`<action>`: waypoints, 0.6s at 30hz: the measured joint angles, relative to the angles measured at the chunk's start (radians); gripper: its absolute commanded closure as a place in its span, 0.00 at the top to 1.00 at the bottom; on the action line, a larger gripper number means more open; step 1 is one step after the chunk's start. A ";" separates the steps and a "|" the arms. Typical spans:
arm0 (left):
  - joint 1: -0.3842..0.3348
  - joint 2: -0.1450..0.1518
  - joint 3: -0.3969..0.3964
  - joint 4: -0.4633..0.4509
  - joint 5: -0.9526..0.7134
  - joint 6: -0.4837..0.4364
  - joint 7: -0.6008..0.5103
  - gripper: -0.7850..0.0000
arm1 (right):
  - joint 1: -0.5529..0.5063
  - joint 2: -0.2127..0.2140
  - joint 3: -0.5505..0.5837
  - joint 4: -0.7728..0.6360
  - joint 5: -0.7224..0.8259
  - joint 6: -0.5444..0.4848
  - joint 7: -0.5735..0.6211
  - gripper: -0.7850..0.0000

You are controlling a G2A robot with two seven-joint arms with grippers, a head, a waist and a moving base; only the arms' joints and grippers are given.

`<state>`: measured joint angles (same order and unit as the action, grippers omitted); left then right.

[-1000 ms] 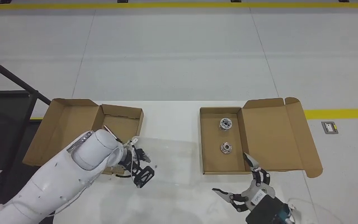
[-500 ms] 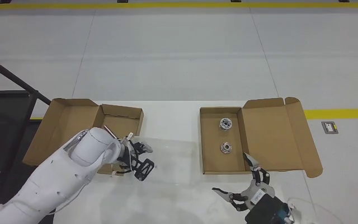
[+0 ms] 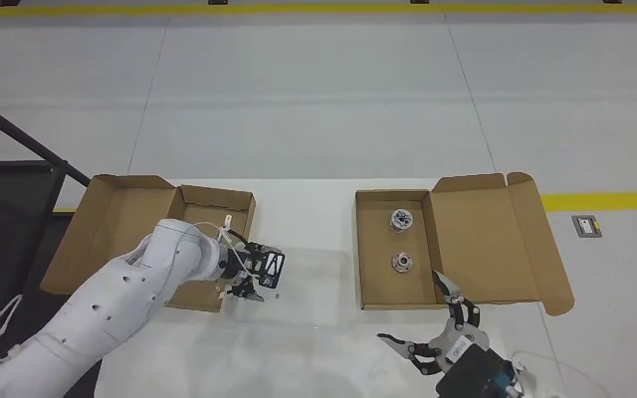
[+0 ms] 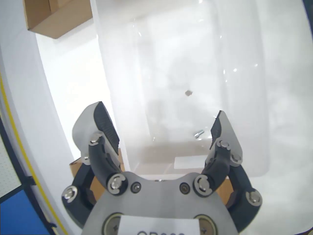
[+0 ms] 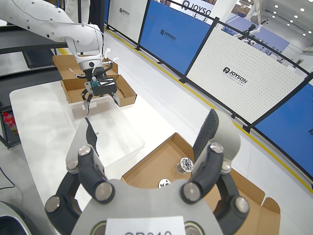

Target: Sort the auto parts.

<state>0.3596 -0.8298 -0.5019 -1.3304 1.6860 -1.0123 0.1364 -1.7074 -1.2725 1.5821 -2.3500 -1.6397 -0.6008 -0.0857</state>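
A clear plastic bin [image 3: 304,289] lies on the white table between two cardboard boxes. My left gripper [image 3: 250,283] hangs open over the bin's end beside the left box [image 3: 214,211]. In the left wrist view its open gripper [image 4: 160,121] frames the bin [image 4: 171,50], where a small bolt [image 4: 198,134] and a tiny nut [image 4: 188,93] lie. The right box [image 3: 378,284] holds two round metal parts [image 3: 400,219] [image 3: 402,263]. My right gripper [image 3: 430,333] stays open and empty near the table's front edge, in front of that box.
Both boxes have their lids folded outward, the right lid [image 3: 493,239] lying flat past the table's right side. In the right wrist view blue and white partition panels [image 5: 220,57] stand beyond the table and a red bottle [image 5: 8,123] stands off its side.
My left gripper swung from the near corner of the left box toward the bin and turned, now hanging over the bin's end. The right arm has not moved.
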 measured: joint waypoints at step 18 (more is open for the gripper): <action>0.022 0.013 0.022 -0.062 -0.282 0.000 -0.354 0.95 | 0.000 0.000 0.000 0.000 0.000 0.000 0.000 1.00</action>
<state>0.3812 -0.8165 -0.4795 -1.3925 1.4037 -1.0123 -0.2173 -1.7074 -1.2725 1.5821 -2.3500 -1.6397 -0.6008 -0.0857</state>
